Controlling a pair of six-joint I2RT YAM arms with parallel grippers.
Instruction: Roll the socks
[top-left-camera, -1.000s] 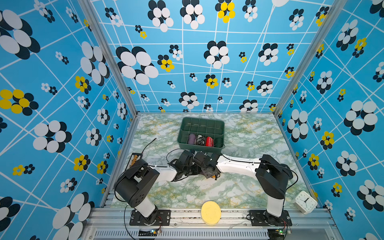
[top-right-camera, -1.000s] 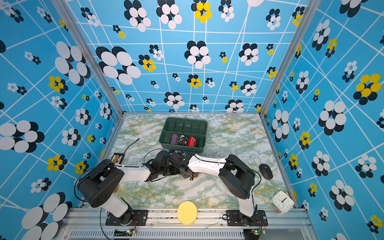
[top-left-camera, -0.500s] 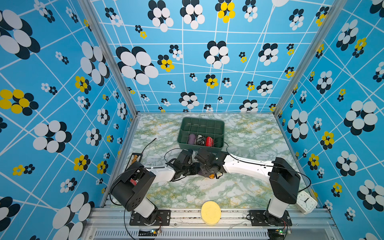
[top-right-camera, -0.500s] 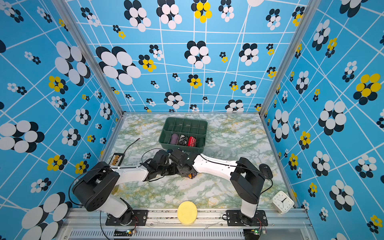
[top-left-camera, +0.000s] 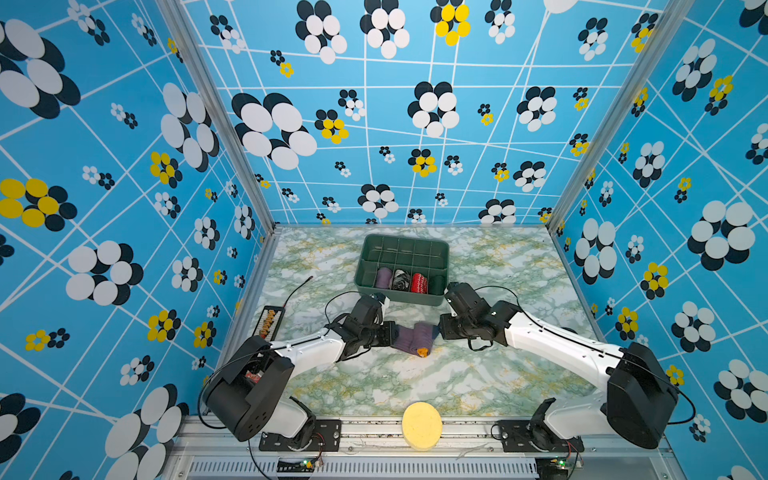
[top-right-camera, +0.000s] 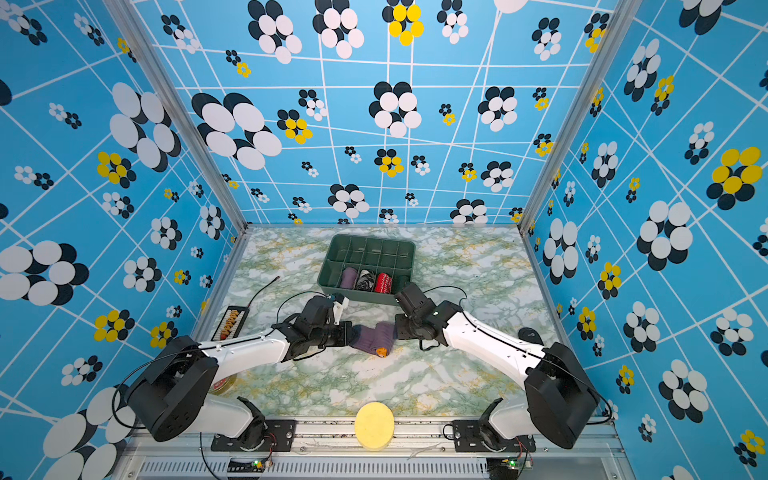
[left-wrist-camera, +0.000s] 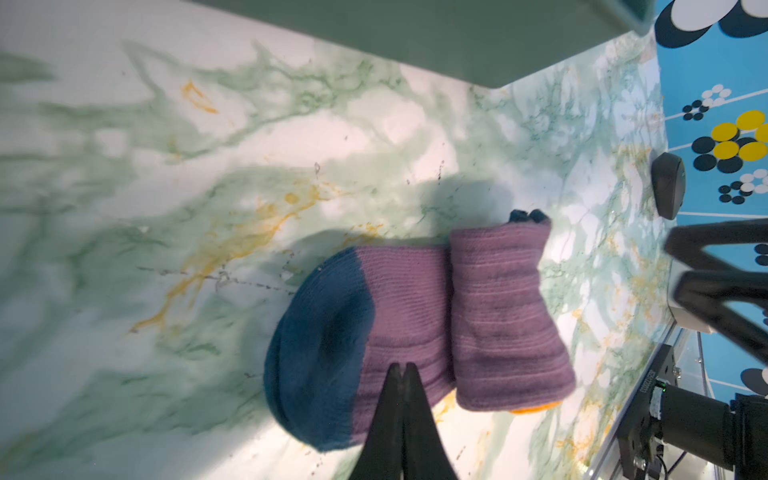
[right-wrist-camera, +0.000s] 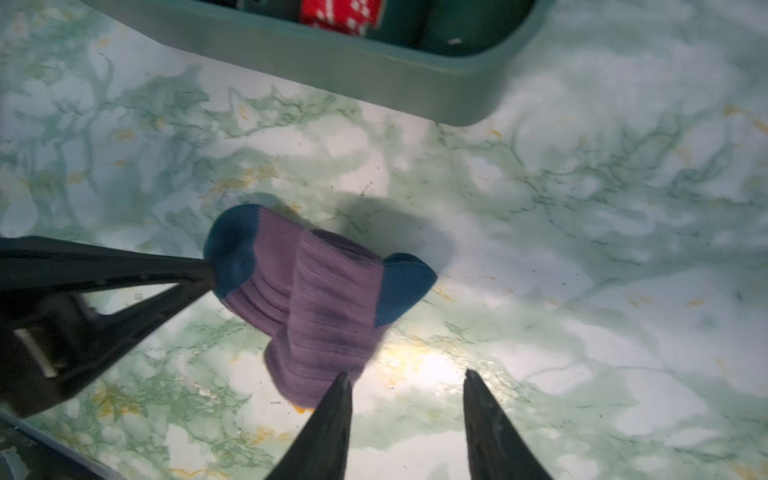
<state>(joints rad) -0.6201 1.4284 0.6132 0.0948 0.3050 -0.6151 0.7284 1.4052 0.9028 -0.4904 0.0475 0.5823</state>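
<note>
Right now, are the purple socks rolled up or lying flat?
Partly rolled: one end of the socks is a thick purple roll, while the blue-patched end lies flat on the table.

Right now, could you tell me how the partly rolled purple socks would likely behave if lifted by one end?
The socks look like soft ribbed knit, so they would probably sag limply. They are only folded over loosely, so the roll may well come undone. Thin cloth like this is likely light and not fragile.
</note>
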